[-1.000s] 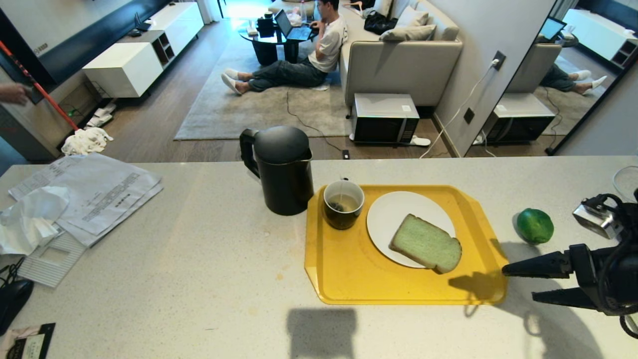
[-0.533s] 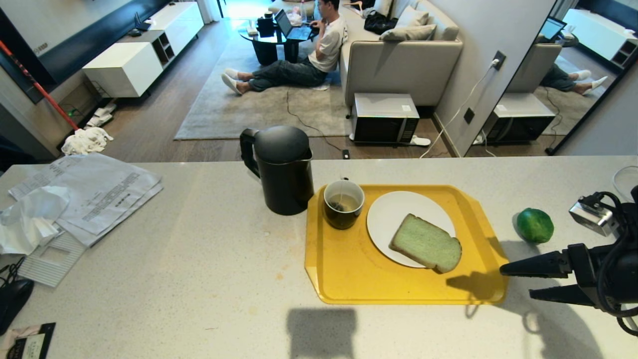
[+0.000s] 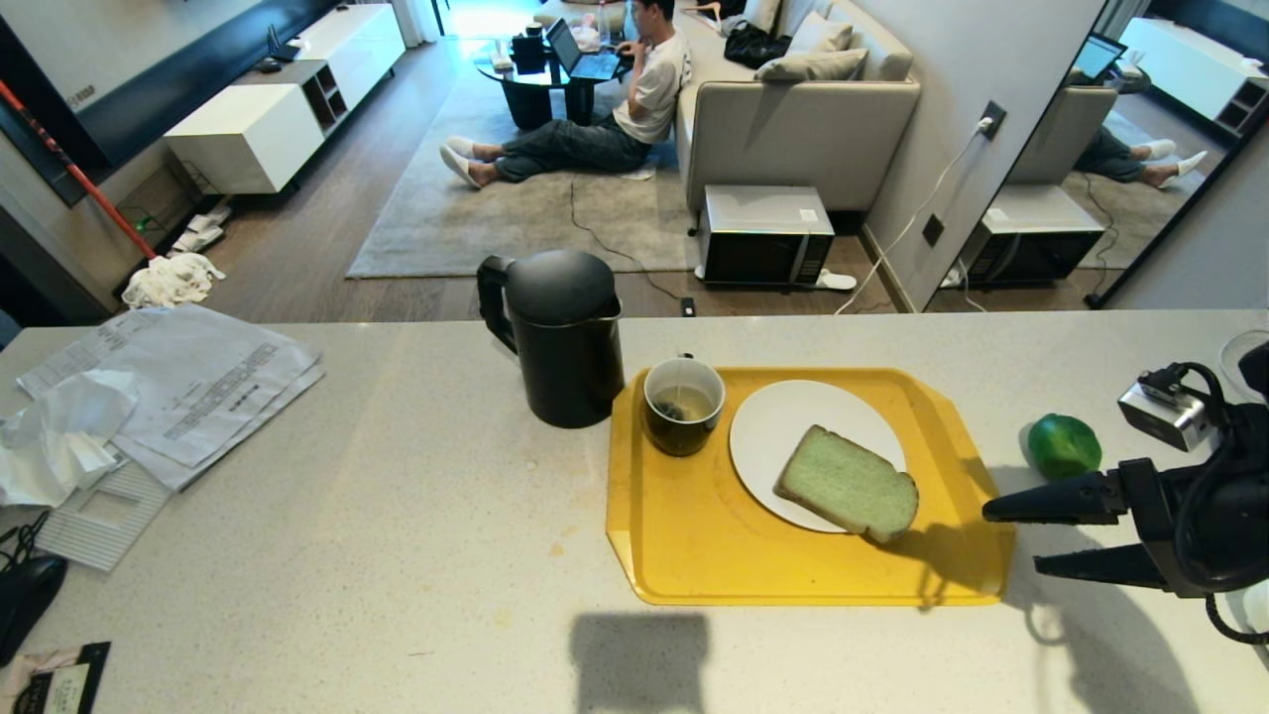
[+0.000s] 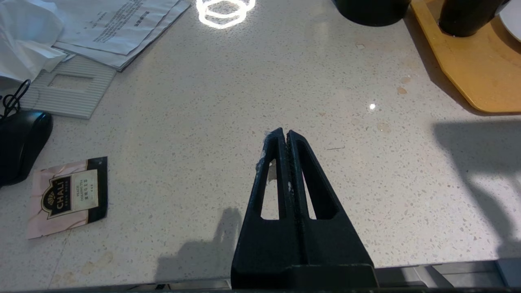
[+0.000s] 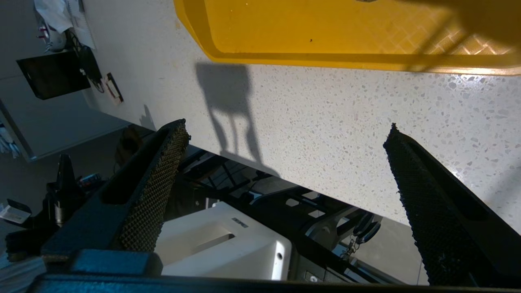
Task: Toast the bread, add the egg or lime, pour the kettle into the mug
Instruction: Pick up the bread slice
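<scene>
Step in hand, by the look of it: adding the lime. Bread already on white plate on yellow tray; mug holding tea with a bag, at tray's far-left corner.

Right gripper just off tray's right edge, near side of lime, fingers spread wide, holding nothing. Left gripper parked over speckled counter left of tray, clamped shut, empty.

Next move probably: swing right gripper away from tray toward lime, straddle it, close gently.

Lime glossy, round, slightly lumpy; likely to roll or slip. Bread soft, pale green, brown crust. Kettle matte black, cylindrical, touching or nearly touching tray's far-left corner. Tray hard plastic, rimmed.
</scene>
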Robot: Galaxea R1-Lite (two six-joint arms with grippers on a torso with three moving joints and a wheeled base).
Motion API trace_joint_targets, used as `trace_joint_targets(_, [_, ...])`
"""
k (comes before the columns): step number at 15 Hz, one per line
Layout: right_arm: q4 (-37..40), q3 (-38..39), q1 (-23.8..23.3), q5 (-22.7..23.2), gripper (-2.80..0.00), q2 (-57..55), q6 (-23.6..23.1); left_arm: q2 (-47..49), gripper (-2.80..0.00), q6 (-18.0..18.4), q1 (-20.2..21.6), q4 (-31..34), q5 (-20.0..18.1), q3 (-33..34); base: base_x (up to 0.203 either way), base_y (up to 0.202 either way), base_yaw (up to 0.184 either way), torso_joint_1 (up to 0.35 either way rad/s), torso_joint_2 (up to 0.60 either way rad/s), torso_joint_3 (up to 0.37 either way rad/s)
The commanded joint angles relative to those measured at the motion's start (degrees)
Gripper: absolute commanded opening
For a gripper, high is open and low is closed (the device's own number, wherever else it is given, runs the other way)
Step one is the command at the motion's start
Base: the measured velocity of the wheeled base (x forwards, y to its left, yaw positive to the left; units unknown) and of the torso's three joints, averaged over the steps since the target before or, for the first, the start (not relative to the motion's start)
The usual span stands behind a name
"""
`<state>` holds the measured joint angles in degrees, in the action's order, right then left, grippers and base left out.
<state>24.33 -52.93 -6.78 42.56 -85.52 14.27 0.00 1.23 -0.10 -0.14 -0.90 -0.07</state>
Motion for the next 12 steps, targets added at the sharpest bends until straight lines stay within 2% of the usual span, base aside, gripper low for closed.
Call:
trace_joint_targets(1, [0.3,-1.4,0.3,0.2,0.0,-1.0,0.3,0.1,-2.8,0.0,0.0,0.0,0.0,0.0,0.0,0.0,0.0,0.0,0.0,0.0])
trace_joint_targets(3, [0.2,-2.7,0.3,0.4,0.0,-2.0,2.5,0.1,-2.8,0.0,0.0,0.0,0.0,0.0,0.0,0.0,0.0,0.0,0.0,0.0])
trace_joint_targets(6, [0.2,-4.5,0.3,5.2,0.0,-4.0,7.7,0.1,-2.8,0.0,0.0,0.0,0.0,0.0,0.0,0.0,0.0,0.0,0.0,0.0])
trace_joint_targets(12, [0.3,-4.4,0.3,6.6,0.0,-4.2,8.5,0.1,-2.8,0.0,0.0,0.0,0.0,0.0,0.0,0.0,0.0,0.0,0.0,0.0])
